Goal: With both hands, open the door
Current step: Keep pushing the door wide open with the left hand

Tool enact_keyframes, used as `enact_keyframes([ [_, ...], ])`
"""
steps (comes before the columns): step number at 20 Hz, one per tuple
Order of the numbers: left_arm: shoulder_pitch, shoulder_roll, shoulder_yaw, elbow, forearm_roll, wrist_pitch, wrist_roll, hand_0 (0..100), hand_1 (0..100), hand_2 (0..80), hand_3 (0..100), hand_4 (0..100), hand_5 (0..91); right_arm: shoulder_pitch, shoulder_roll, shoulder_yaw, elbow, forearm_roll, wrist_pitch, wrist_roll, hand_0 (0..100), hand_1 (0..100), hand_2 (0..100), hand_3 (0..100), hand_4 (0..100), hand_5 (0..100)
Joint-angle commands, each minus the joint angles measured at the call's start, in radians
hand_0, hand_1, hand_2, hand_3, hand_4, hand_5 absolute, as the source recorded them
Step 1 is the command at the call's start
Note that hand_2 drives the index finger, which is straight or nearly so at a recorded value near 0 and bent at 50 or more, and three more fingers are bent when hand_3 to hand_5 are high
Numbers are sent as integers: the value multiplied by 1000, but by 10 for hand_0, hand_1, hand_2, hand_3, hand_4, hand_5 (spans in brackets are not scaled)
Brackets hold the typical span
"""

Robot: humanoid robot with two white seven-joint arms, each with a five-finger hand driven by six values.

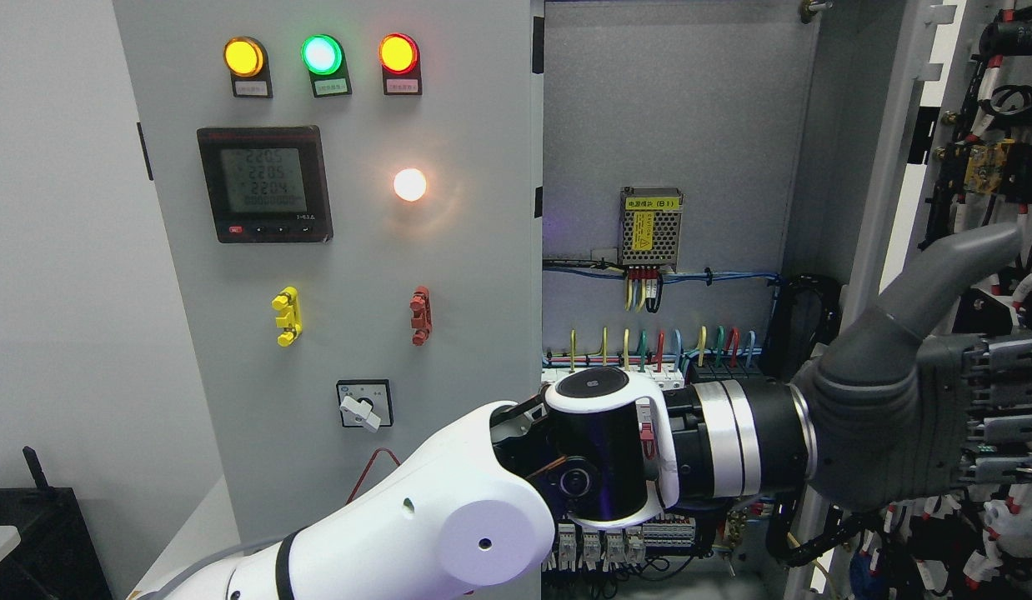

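the left hand [924,400] reaches across to the swung-open right door [887,150] at the picture's right, thumb raised, fingers [1004,392] extended flat against its inner side. the steel door looks rigid and heavy — best pushed by its edge. fingertips are cut off; the right hand is unseen.

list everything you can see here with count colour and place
indicator lamps: 3, yellow, green, red, top of left door
white lamp: 1, lit, mid door
meter: 1, black, below the yellow lamp
handles: 2, yellow and red, mid door
rotary switch: 1, white knob, lower door
power supply: 1, metal mesh, yellow label, cabinet back wall
right door: 1, swung open, wiring on it
left hand: 1, grey, at the right door, thumb up
left arm: 1, white, from lower left
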Motion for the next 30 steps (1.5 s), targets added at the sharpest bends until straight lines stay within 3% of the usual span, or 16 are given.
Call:
enact_keyframes([
  [1,1,-58,-74,77,-18,-27,-8,0,0,0,0,42,0,0,0,0,1,1,0,-1,0,0,0,0,0,0],
  [8,3,-61,-146,85,-17,-70,-9,0,0,0,0,42,0,0,0,0,-1,1,0,-1,0,0,0,0,0,0],
  [19,3,-61,-151,89,-20,-92,-5,0,0,0,0,42,0,0,0,0,-1,1,0,-1,0,0,0,0,0,0],
  [25,5,-58,-145,92,-35,-92,-9,0,0,0,0,42,0,0,0,0,1,1,0,-1,0,0,0,0,0,0],
  [30,5,-38,-68,86,-34,-72,-14,0,0,0,0,42,0,0,0,0,-1,1,0,-1,0,0,0,0,0,0],
])
